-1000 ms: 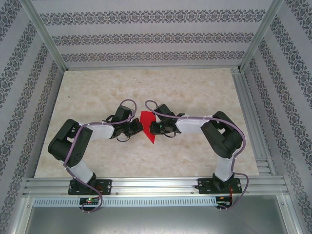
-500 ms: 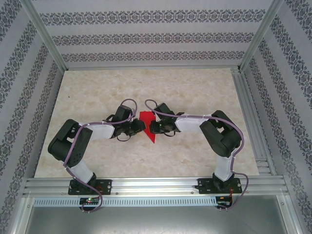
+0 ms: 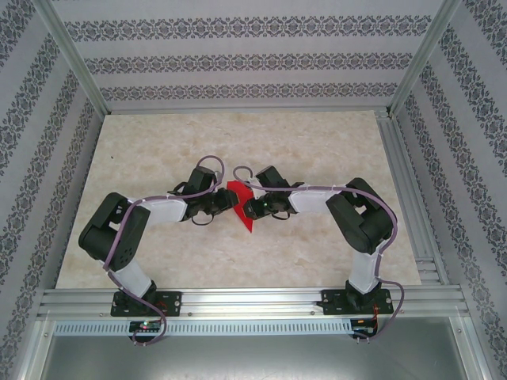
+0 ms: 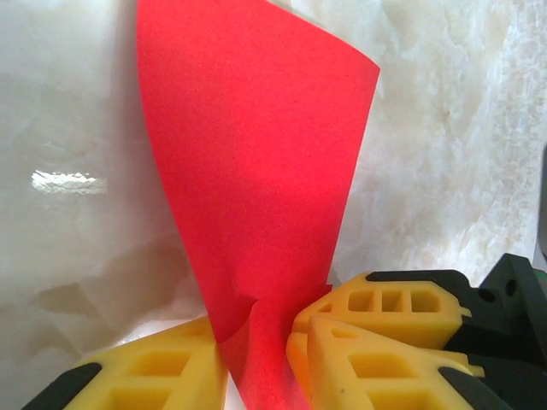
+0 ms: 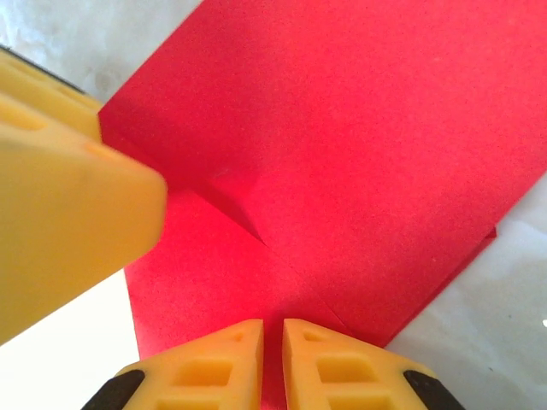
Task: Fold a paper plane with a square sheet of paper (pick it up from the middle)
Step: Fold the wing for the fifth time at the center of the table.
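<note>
The red paper plane (image 3: 245, 215) stands on edge at the middle of the table, nose toward the near side, with a gripper on each side. In the right wrist view my right gripper (image 5: 273, 329) is shut on a fold of the plane (image 5: 359, 154), its two fingers almost touching. My left gripper (image 4: 261, 342) has its jaws apart around the narrow lower part of the plane (image 4: 256, 171); the paper rests against the left finger (image 4: 137, 376). From above, the left gripper (image 3: 229, 204) and right gripper (image 3: 252, 207) nearly meet at the paper.
A finger of the right gripper (image 4: 393, 303) sits close beside my left one, and a left finger (image 5: 68, 196) crowds the right wrist view. The pale marble-look table (image 3: 317, 150) is walled by patterned panels and aluminium rails (image 3: 253, 301).
The left jaws have opened from shut and no longer pinch the paper. Both wrists shifted slightly, and the right gripper still holds the plane.
</note>
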Tool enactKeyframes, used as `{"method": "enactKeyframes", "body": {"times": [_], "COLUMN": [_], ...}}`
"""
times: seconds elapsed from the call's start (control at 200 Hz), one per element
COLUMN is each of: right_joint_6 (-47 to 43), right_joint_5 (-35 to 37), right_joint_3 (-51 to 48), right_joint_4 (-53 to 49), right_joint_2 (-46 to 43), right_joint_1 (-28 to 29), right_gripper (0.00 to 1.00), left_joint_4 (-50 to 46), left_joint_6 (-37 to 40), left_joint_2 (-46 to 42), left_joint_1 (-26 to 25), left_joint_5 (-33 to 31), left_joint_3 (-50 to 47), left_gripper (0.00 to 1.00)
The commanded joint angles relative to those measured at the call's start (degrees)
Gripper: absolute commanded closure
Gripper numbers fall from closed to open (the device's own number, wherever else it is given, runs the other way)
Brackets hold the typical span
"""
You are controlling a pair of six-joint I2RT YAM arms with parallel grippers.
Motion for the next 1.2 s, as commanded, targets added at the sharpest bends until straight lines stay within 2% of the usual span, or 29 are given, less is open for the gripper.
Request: {"method": "enactKeyframes", "body": {"times": [0.0,0.1,0.255,0.335,0.44,0.564,0.644,0.829,0.989,1.194], "right_joint_6": [-6.3,-8.1,-9.3,-8.9,-7.7,-7.6,-9.1,-12.7,-13.3,-15.0], "right_joint_5": [0.3,0.7,1.2,2.0,6.1,13.8,17.8,25.6,25.4,30.8], "right_joint_3": [-1.8,-1.7,-2.6,-3.8,-7.2,-13.1,-15.9,-18.0,-19.8,-19.6], "right_joint_4": [-2.7,-2.2,0.6,4.3,11.1,19.5,23.5,26.0,31.7,33.4], "right_joint_2": [-0.4,-1.3,-3.2,-5.6,-11.2,-17.8,-19.9,-19.3,-15.5,-11.2], "right_joint_1": [-0.7,-0.9,-0.9,-0.9,-0.4,1.4,3.3,9.1,12.0,16.3], "right_gripper": [0.84,0.84,0.83,0.81,0.71,0.45,0.38,0.38,0.43,0.47], "left_joint_4": [-0.8,-0.9,-0.2,0.2,-0.3,-2.7,-3.9,-5.4,-7.3,-7.4], "left_joint_6": [1.0,1.0,0.3,-0.6,-2.2,-5.3,-7.5,-11.3,-11.6,-12.2], "left_joint_2": [0.8,1.7,3.0,2.7,0.5,-2.9,-4.2,-6.7,-7.2,-7.0], "left_joint_1": [1.2,1.8,1.9,1.8,1.6,0.8,-0.2,-1.3,-2.0,-2.5], "left_joint_5": [-0.6,0.0,0.4,0.3,-1.1,-5.0,-7.2,-10.5,-10.7,-9.5], "left_joint_3": [1.7,2.2,2.5,2.3,1.5,0.4,-0.1,-0.9,0.1,0.5], "left_gripper": [0.72,0.77,0.96,1.0,1.0,1.0,1.0,1.0,1.0,1.0]}}
